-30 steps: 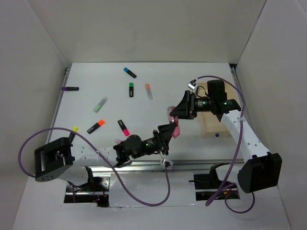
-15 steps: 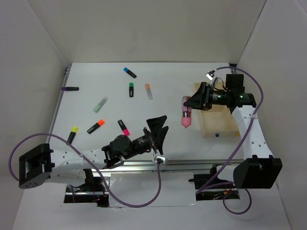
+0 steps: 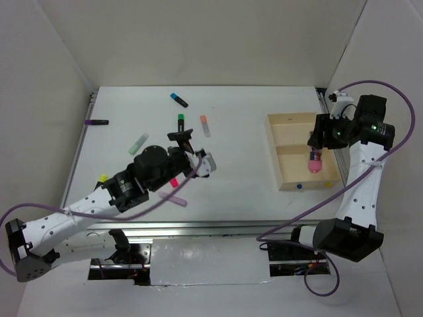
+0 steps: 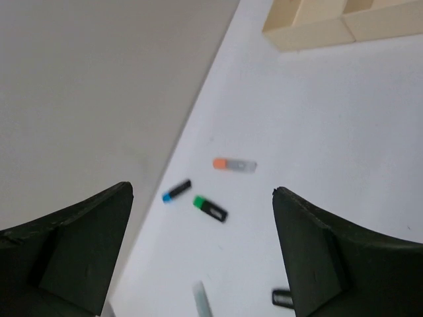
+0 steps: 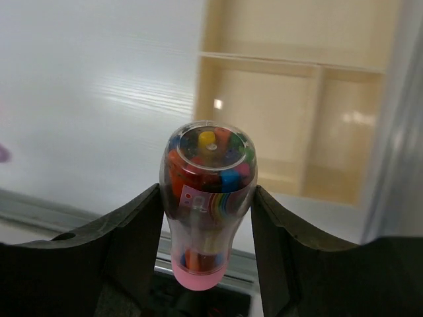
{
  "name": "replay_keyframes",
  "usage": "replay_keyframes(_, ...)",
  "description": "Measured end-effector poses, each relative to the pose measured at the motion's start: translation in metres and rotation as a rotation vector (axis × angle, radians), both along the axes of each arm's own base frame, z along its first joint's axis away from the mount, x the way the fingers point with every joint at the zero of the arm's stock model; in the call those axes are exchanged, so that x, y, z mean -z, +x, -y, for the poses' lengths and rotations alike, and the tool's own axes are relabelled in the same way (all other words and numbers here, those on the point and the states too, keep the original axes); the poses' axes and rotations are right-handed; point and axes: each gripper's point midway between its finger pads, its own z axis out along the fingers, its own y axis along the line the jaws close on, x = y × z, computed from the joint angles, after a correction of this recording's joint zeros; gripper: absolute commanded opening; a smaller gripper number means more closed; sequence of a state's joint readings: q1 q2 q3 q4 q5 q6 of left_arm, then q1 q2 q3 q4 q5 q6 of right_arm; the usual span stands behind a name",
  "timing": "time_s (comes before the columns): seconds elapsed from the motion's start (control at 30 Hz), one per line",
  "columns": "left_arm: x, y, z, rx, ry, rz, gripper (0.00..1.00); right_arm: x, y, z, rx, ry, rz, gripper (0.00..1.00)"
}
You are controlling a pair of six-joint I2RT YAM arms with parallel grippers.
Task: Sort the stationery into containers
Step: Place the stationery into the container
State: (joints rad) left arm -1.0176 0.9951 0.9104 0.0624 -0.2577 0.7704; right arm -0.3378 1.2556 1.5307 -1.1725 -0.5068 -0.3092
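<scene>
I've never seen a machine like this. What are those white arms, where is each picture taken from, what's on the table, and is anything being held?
These are two robot arms bolted at the near edge of a white table, sorting stationery. The wide picture comes from a fixed camera above and behind them; the other two come from a camera on each wrist, looking out between that arm's own fingers. On the table lie small highlighters, among them a blue-ended one, a green-ended one, an orange-ended one and a purple-ended one. At the right sits a wooden tray with compartments. The left claw is open and empty. The right claw grips a pink tube filled with coloured pieces, which from above shows over the tray.
</scene>
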Motion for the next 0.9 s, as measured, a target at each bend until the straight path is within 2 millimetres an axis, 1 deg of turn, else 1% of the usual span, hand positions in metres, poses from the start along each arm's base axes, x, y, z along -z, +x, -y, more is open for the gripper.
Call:
replay_keyframes(0.07, 0.002, 0.019, -0.018, -0.074, -0.023, -0.117, 0.99, 0.009, -0.002, 0.033, 0.053, -0.108, -0.027, 0.0)
replay_keyframes(0.17, 0.007, 0.05, -0.043, -0.185, -0.09, -0.307, 0.99, 0.026, -0.004, 0.069, 0.088, -0.227, -0.098, 0.0)
replay_keyframes(0.2, 0.006, 0.055, -0.047, -0.194, -0.124, -0.369, 0.99, 0.032, -0.003, 0.08, 0.094, -0.26, -0.123, 0.0)
replay_keyframes(0.23, 0.014, 0.069, -0.058, -0.242, -0.14, -0.427, 0.99, 0.038, -0.002, 0.087, 0.096, -0.285, -0.145, 0.0)
replay_keyframes(0.27, 0.021, 0.078, -0.066, -0.272, -0.162, -0.488, 0.99, 0.044, -0.001, 0.095, 0.095, -0.31, -0.167, 0.0)
replay_keyframes(0.33, 0.035, 0.088, -0.081, -0.32, -0.2, -0.584, 0.99, 0.054, 0.001, 0.106, 0.096, -0.351, -0.201, 0.0)
replay_keyframes(0.37, 0.042, 0.09, -0.088, -0.345, -0.218, -0.629, 0.99, 0.059, 0.002, 0.11, 0.098, -0.365, -0.217, 0.0)
replay_keyframes(0.43, 0.057, 0.088, -0.096, -0.37, -0.23, -0.69, 0.99, 0.066, 0.006, 0.119, 0.106, -0.39, -0.244, 0.0)
replay_keyframes(0.57, 0.074, 0.071, -0.095, -0.368, -0.228, -0.735, 0.99, 0.078, 0.019, 0.132, 0.128, -0.424, -0.267, 0.0)
replay_keyframes(0.67, 0.075, 0.064, -0.095, -0.37, -0.229, -0.733, 0.99, 0.086, 0.03, 0.136, 0.135, -0.445, -0.262, 0.0)
replay_keyframes(0.77, 0.072, 0.063, -0.099, -0.385, -0.243, -0.714, 0.99, 0.094, 0.036, 0.135, 0.134, -0.46, -0.26, 0.0)
replay_keyframes(0.9, 0.074, 0.064, -0.104, -0.411, -0.251, -0.7, 0.99, 0.105, 0.047, 0.133, 0.134, -0.475, -0.262, 0.0)
